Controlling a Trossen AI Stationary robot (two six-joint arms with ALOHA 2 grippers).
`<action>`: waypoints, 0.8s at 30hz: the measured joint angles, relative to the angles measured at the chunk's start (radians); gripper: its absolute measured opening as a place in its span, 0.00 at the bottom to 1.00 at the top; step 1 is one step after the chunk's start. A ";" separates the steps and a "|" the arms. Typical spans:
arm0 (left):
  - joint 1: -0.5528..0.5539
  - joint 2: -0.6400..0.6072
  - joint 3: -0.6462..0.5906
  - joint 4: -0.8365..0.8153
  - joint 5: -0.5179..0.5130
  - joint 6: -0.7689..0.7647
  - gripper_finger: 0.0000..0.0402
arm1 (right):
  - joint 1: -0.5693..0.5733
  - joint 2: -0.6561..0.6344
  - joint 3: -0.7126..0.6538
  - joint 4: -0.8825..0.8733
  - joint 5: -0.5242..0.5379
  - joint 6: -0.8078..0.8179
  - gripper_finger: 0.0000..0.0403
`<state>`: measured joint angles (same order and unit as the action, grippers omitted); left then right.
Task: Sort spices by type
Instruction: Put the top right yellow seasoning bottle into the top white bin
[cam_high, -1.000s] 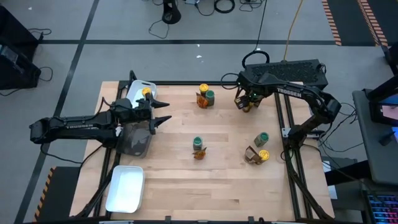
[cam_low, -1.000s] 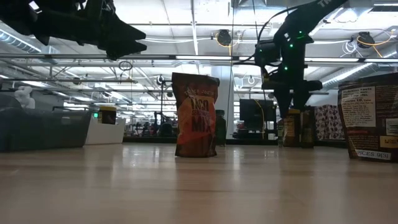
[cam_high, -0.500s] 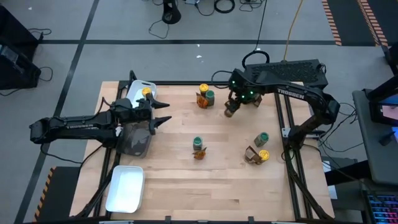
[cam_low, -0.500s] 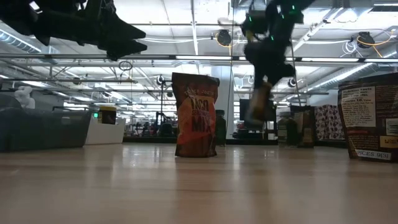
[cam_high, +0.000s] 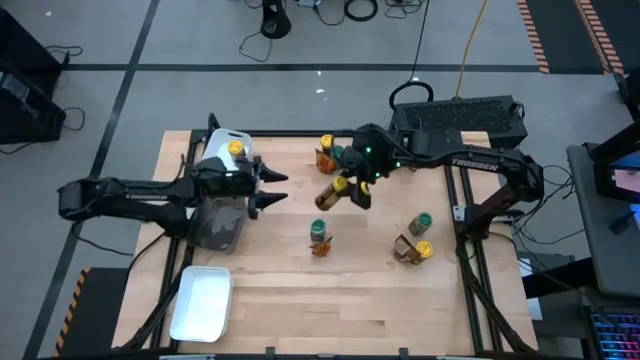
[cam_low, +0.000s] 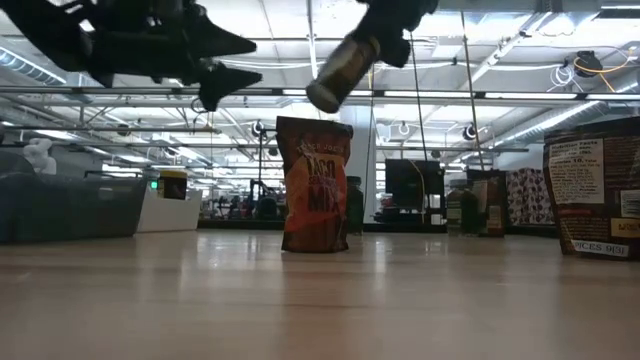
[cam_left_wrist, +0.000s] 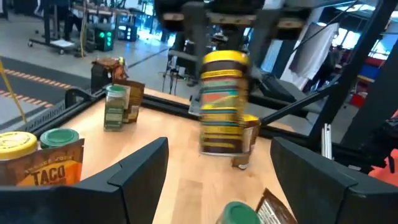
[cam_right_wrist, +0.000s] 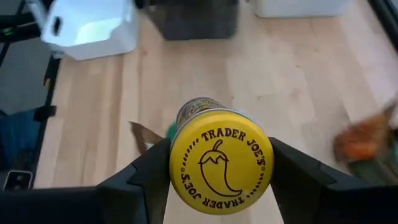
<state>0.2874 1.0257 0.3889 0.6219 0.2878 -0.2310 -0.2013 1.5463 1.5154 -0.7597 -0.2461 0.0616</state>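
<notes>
My right gripper is shut on a yellow-lidded spice jar, high over the table's middle. The jar hangs tilted, well above an orange-brown packet that stands on its base. My left gripper is open and level, just left of the jar, fingertips pointing at it. More spices stand in groups: far middle, centre, near right. One yellow-lidded jar stands in the far white tray. My right gripper pinches the jar at its lid end between its two fingers, one on either side of the yellow lid. The fingers come slanting down from the table's far right, along the jar. The jar is lifted clear, tilted, bottom lowest.
A dark grey tray lies under my left arm. A second white tray sits at the near left corner. Bare wood lies between the spice groups and along the near edge.
My right gripper has swung from the far right corner toward the table's middle and risen, rolling as it went. The yellow-lidded jar has gone with it, from upright to tilted. My left gripper has moved a little toward the table's right.
</notes>
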 joint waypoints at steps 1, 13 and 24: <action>0.000 0.021 0.012 -0.001 0.000 0.000 0.71 | 0.012 0.000 0.000 0.003 0.002 -0.003 0.51; -0.044 0.265 0.198 -0.002 0.149 0.001 0.71 | 0.100 0.014 0.000 0.053 0.008 -0.020 0.51; -0.103 0.420 0.306 -0.002 0.231 0.007 0.71 | 0.118 0.068 0.000 0.092 0.010 -0.048 0.51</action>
<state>0.1841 1.4460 0.6953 0.6204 0.5186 -0.2235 -0.0830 1.6146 1.5151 -0.6675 -0.2361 0.0132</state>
